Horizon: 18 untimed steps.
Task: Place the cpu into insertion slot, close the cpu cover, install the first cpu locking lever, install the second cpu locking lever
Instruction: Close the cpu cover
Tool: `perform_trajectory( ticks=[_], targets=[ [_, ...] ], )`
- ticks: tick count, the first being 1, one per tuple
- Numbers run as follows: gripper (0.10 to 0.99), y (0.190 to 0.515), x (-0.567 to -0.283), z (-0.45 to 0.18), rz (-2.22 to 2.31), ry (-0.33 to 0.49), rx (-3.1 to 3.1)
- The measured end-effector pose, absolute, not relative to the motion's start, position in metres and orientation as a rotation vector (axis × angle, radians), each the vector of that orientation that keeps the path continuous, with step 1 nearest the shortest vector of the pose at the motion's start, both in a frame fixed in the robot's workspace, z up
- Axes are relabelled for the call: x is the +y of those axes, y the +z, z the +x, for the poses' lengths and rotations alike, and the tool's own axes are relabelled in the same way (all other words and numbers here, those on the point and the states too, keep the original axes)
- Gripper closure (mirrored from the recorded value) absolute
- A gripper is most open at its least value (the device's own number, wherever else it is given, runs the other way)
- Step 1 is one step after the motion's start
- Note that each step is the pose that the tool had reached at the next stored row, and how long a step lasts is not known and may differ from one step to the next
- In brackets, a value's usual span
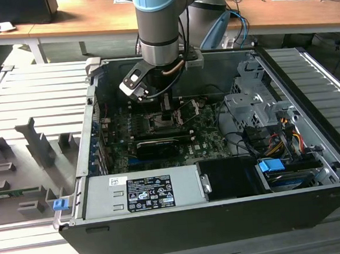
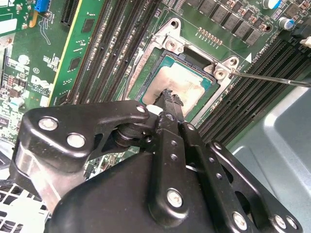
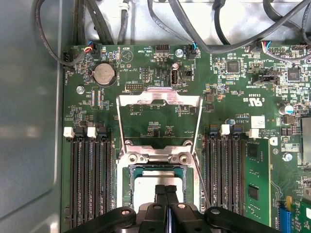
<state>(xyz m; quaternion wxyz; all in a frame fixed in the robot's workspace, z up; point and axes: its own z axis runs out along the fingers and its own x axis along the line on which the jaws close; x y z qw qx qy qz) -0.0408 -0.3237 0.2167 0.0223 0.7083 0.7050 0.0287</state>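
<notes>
Cpu [image 3: 145, 188] lies seated in the insertion slot [image 3: 125, 167]; the pincer [image 3: 166, 189] is closed on nothing, its tips at the chip's top. In the exterior view the cpu cover [image 1: 187, 110] stands open at about 2 o'clock from the pincer. A locking lever [image 2: 272, 79] juts free, so the cover and both levers are still to do.

Silver cpu [image 3: 145, 190] lies in insertion slot [image 3: 125, 177], cpu cover [image 3: 159, 98] open

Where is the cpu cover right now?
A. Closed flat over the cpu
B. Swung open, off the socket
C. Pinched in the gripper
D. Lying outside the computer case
B: in the first wrist view the cpu cover is hinged back off the insertion slot, leaving the silver top of the cpu bare.
</notes>
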Motion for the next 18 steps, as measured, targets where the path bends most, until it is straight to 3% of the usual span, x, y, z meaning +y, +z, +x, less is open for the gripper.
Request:
perform_trajectory(
  ticks=[18],
  targets=[
    [0.98,0.2229,-0.3238,-0.0351,2.196,0.085,2.185]
  ],
)
